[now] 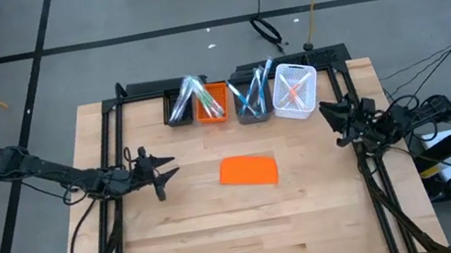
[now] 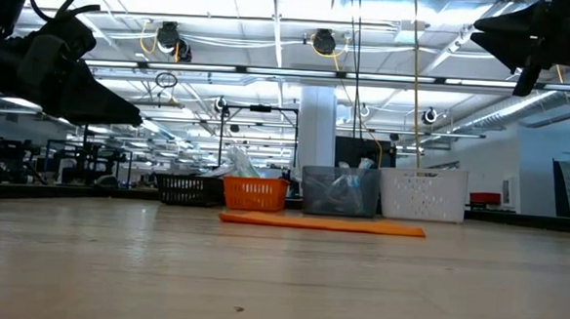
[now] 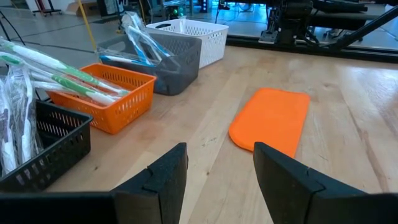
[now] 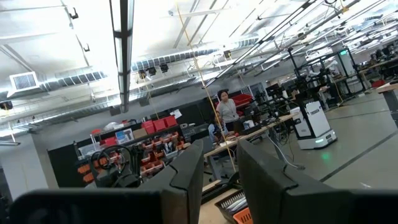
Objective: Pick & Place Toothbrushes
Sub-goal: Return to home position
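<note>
My left jaws stand well apart with nothing between them, low over bare wood at centre-left of the high view and aimed toward the orange sheet [image 1: 248,170]. My right jaws are parted only narrowly and also hold nothing; they sit raised at the right edge of the counter [image 1: 227,238], tilted up toward the room beyond. The toothbrushes [image 1: 198,96] are in the four bins [image 3: 180,65] lined up at upper centre, and I see none loose on the wood. So I judge the sorting done and the step in hand a return to rest. That calls for no grasp, only folding each arm back toward its own side. The black frame rails [image 1: 386,201] along both side edges are what I would mind, while the lower half of the counter offers wide open room.
</note>
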